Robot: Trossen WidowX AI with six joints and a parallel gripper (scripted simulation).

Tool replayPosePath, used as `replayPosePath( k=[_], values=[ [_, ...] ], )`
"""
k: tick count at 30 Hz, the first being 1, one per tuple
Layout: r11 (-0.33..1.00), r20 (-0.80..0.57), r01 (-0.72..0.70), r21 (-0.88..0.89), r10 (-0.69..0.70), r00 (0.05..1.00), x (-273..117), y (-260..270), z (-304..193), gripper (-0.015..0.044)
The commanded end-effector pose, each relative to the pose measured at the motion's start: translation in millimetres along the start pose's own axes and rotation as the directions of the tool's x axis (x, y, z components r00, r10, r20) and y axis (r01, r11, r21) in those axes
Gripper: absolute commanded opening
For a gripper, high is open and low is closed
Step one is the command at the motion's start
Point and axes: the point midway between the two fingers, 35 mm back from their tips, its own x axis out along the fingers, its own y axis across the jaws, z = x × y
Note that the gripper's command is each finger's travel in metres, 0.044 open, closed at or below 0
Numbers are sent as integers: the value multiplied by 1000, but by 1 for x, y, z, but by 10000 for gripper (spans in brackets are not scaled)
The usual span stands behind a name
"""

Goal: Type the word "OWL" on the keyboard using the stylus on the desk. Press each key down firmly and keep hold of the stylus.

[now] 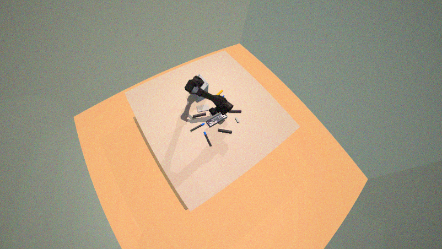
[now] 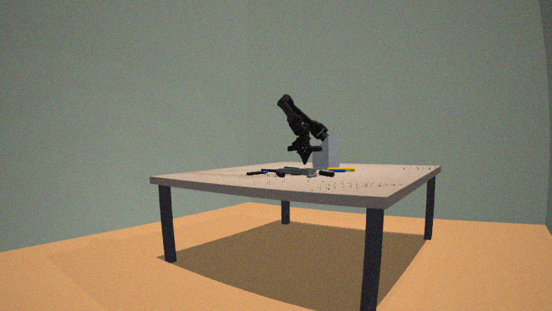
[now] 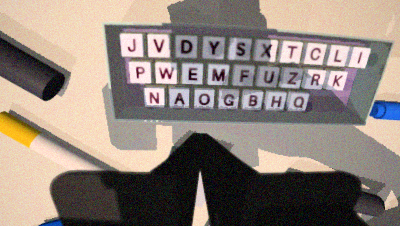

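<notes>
The keyboard (image 1: 216,119) (image 2: 297,170) (image 3: 330,114) lies on the desk, with its letter keys facing up. In the wrist view the O key (image 3: 204,98) is in the bottom row, the W key (image 3: 165,74) in the middle row and the L key (image 3: 337,55) in the top row. My gripper (image 2: 304,163) (image 3: 199,140) is shut, with its tips together above the desk, just off the keyboard's bottom-row side. No stylus shows between the fingers. A white pen with a yellow end (image 3: 65,152) lies at the left in the wrist view. I cannot tell which pen is the stylus.
Black pens with blue ends (image 1: 197,126) (image 1: 207,139), dark cylinders (image 1: 199,114) (image 1: 225,131) (image 3: 30,67) and a small pale block (image 1: 237,119) lie around the keyboard. A yellow stick (image 1: 219,92) (image 2: 345,168) lies near the arm's base, and a pale flat piece (image 1: 202,108) beyond the keyboard.
</notes>
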Motion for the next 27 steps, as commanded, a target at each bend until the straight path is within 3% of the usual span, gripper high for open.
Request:
replayPosePath(
  k=[1, 12, 16, 20, 27],
  values=[
    [1000, 17, -9, 6, 9, 1000, -43, 2, 4, 0],
    [1000, 21, -7, 5, 7, 1000, -48, 2, 6, 0],
    [1000, 20, -5, 3, 4, 1000, -47, 2, 5, 105],
    [1000, 20, -5, 3, 5, 1000, -47, 2, 5, 0],
    [1000, 20, -5, 3, 5, 1000, -47, 2, 5, 0]
  ],
)
